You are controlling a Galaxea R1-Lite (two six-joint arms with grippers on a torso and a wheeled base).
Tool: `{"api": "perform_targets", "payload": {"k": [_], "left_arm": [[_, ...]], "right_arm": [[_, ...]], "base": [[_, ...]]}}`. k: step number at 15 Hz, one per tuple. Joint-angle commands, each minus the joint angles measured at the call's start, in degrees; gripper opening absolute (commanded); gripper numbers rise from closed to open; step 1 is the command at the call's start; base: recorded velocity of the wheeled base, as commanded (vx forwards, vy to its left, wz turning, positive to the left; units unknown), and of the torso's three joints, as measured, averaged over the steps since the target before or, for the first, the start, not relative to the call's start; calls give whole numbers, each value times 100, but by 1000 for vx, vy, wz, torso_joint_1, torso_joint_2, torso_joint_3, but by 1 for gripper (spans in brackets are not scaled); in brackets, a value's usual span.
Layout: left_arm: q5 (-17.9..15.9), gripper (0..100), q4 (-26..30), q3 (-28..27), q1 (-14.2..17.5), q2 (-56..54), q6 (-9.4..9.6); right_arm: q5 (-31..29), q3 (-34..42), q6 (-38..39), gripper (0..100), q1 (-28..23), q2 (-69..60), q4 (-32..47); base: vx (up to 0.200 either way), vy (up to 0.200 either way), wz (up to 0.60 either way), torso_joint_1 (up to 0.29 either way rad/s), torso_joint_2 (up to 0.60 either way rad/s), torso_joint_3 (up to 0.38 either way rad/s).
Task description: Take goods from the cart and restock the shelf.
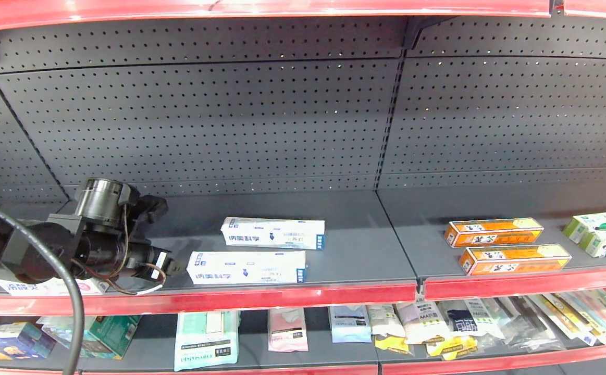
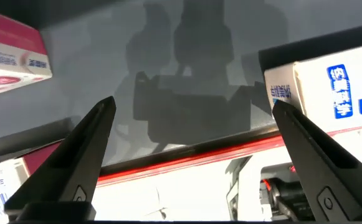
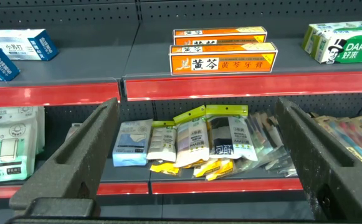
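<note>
Left gripper (image 2: 193, 103) jaws apart, beside long white-blue box (image 1: 246, 267) lying flat.

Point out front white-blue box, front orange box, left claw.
Front white-and-blue cardboard box (image 1: 246, 267): head view, middle of printed face.
Front orange cardboard box (image 1: 516, 259): head view, box middle.
Left claw (image 2: 193, 102): left wrist view, midway between fingertips.

Pink-white box (image 1: 47, 285): behind the left gripper (image 2: 193, 102), mostly buried under the arm (image 1: 47, 250).
White-blue box (image 2: 336, 87): just beside one finger, chopped by the frame edge.
Green boxes (image 1: 602, 233): far from the gripper, cut off too.
</note>
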Motion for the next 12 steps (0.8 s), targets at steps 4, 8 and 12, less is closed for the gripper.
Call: {"api": "perform_targets", "payload": {"k": [4, 8, 12], "left_arm": [[1, 100, -82, -10, -47, 31, -1], [1, 100, -74, -19, -108, 22, -10], [-8, 100, -74, -63, -257, 22, -221]], "right_arm": [[1, 0, -1, 100, -1, 7, -1], [1, 0, -1, 100, -1, 7, -1], [1, 0, -1, 100, -1, 7, -1]], "base": [[0, 0, 0, 0, 0, 0], [0, 0, 0, 0, 0, 0], [0, 0, 0, 0, 0, 0]]}}
